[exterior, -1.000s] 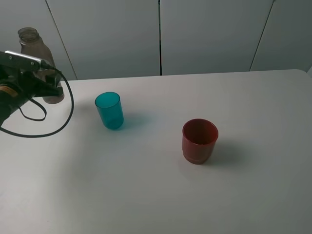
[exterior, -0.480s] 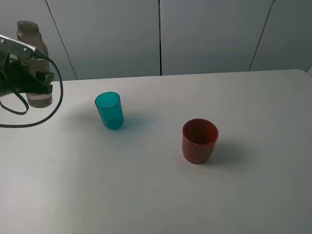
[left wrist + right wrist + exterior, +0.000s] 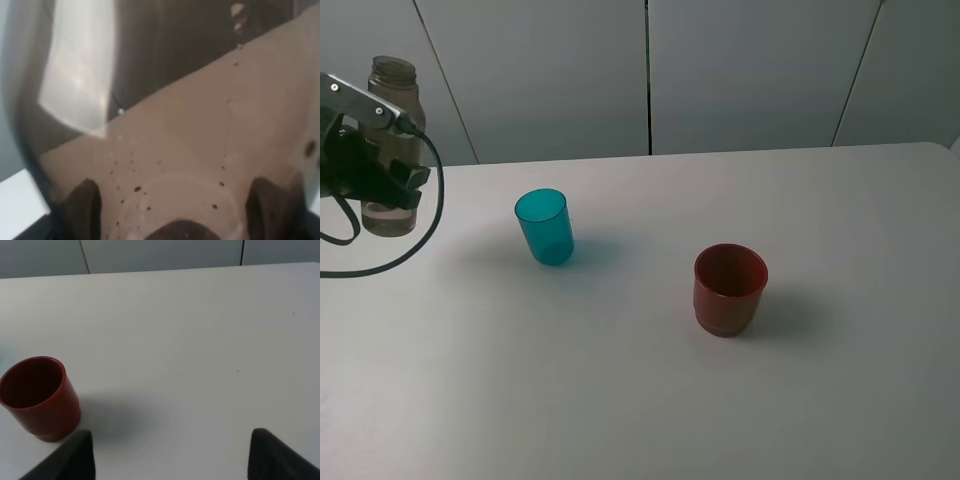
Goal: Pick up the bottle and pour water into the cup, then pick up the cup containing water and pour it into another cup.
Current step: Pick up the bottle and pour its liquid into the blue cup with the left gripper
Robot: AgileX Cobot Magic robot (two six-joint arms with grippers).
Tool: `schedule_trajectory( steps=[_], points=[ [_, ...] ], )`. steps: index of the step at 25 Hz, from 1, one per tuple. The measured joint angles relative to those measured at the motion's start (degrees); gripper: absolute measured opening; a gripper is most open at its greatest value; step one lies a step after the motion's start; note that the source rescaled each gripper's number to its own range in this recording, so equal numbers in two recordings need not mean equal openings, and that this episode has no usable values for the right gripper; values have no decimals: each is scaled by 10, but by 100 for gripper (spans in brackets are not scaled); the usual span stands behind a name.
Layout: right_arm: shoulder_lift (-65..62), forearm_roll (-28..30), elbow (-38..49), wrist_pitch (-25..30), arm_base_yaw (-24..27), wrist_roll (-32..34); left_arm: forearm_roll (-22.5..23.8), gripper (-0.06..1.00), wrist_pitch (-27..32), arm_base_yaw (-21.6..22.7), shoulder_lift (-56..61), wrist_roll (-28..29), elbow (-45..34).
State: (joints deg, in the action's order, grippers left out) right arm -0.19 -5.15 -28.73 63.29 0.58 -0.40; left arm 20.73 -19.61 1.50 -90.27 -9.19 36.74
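Shifted leftward, bottle point(image 3: 394, 95) sits clamped in left end effector point(image 3: 392, 186); right end effector point(image 3: 172, 460) gapes wide, empty.

Upright red-brown cup point(image 3: 37, 397) on white table point(image 3: 200, 340), near wide-spread claw point(image 3: 172, 460).

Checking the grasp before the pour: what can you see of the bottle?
The bottle is tall, smoky grey-brown clear plastic with a narrow threaded neck, uncapped, part-full of liquid. It is upright, far left in the high view, the left gripper shut around its middle. Its base is clear of the table.
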Motion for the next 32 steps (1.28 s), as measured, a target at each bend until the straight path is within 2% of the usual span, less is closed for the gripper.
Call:
schedule_trajectory(
  steps=[14,21,32],
  points=[
    [0,0,0,0,0,4,43,2,99,-80,13,0,0],
    [0,0,0,0,0,4,55,2,116,-95,13,0,0],
    [0,0,0,0,0,0,61,2,178,-106,13,-14,24]
  ],
)
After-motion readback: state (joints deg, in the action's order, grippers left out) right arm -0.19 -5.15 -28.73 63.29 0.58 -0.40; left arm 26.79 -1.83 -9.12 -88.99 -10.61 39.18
